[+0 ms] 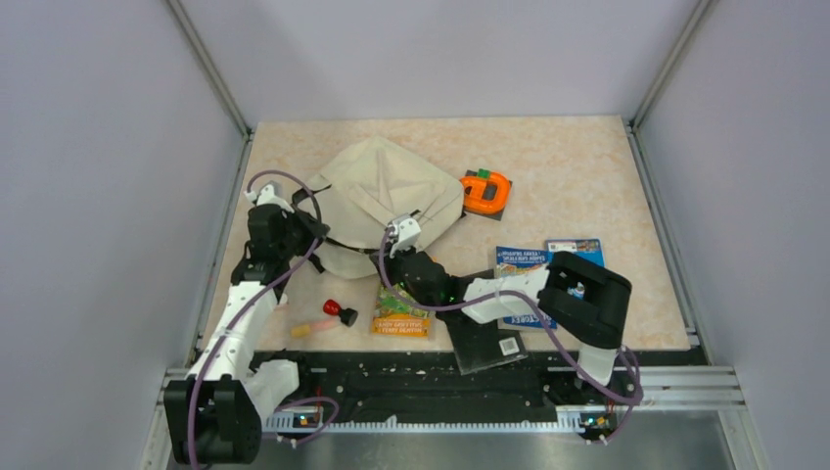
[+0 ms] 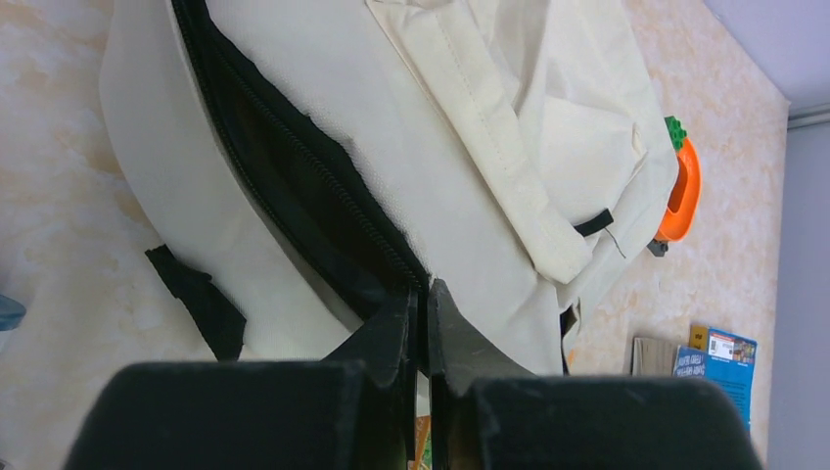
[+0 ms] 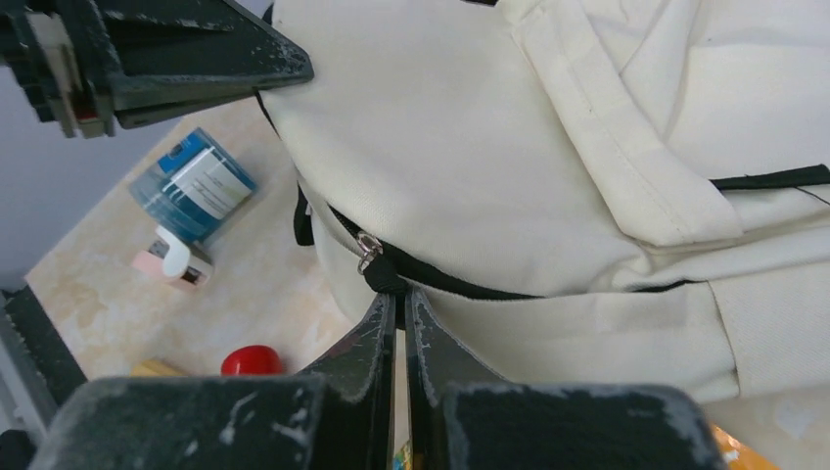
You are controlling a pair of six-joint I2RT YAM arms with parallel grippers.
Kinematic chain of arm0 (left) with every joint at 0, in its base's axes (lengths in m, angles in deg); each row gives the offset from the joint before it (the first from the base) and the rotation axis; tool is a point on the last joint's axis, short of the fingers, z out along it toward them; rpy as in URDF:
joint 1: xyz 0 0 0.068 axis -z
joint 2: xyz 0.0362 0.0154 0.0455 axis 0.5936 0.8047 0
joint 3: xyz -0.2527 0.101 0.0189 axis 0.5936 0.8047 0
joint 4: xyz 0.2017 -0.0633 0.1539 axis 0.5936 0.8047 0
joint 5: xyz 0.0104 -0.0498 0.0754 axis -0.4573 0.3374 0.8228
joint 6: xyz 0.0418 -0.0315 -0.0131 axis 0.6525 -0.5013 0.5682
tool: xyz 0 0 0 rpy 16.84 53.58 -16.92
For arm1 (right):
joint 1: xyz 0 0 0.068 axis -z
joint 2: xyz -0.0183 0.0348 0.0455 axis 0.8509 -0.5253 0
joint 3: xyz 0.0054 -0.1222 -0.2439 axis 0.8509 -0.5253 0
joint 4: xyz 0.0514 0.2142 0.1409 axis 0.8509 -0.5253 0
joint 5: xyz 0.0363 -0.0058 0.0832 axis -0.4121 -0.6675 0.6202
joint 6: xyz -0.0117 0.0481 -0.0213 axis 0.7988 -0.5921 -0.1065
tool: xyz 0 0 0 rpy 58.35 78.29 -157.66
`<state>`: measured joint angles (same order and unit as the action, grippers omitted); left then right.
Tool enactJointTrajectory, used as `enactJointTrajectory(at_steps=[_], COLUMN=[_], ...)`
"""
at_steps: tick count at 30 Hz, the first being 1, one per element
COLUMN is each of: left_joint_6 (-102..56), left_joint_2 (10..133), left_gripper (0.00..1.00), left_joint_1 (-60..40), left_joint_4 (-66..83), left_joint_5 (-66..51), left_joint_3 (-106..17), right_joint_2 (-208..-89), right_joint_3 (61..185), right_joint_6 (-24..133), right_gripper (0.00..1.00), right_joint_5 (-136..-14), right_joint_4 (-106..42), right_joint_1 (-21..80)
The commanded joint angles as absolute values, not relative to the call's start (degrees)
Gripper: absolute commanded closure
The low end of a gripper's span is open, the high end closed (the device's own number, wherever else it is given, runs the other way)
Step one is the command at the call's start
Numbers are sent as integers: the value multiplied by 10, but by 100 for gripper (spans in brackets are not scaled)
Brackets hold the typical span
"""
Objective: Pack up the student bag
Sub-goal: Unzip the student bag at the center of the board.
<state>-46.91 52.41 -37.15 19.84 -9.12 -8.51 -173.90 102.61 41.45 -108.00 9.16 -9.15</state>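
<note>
The student bag (image 1: pixel 377 191), cream fabric with black zipper lines, lies at the back left of the table. My left gripper (image 1: pixel 318 233) is at its left side. The left wrist view shows this left gripper (image 2: pixel 423 294) shut on the bag's (image 2: pixel 470 108) black zipper edge, beside a gaping dark opening. My right gripper (image 1: pixel 387 257) is at the bag's near edge. In the right wrist view that right gripper (image 3: pixel 399 294) is shut on the black zipper pull tab (image 3: pixel 384 274), just below its metal ring, on the bag (image 3: pixel 489 147).
An orange clamp-like toy (image 1: pixel 486 191) lies right of the bag. Blue booklets (image 1: pixel 533 264), a black notebook (image 1: pixel 484 343), a green-and-orange booklet (image 1: pixel 401 318) and a red-capped item (image 1: pixel 338 311) lie near the front. A blue-labelled bottle (image 3: pixel 193 184) lies by the bag's left side.
</note>
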Motion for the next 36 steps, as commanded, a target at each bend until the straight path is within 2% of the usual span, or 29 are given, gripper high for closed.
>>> enactJointTrajectory(at_steps=[1, 16, 21, 31, 36], left_joint_6=[-471, -446, -402, -359, -348], left_joint_2=[513, 512, 514, 497, 494], left_gripper=[100, 100, 100, 100, 100], left_joint_1=[-376, -376, -376, -376, -376], left_joint_4=[182, 273, 318, 300, 299], left_joint_5=[-87, -112, -82, -66, -68], left_joint_3=[-110, -212, -240, -204, -202], right_joint_2=[-1669, -1584, -1562, -1527, -1553], right_joint_3=[990, 929, 923, 945, 968], right_joint_6=[400, 399, 406, 394, 395], right_gripper=[100, 100, 100, 100, 100], right_joint_5=[-1068, -1079, -1093, -985, -947], right_joint_4=[80, -40, -68, -137, -176], right_joint_1=[-92, -91, -84, 2, 50])
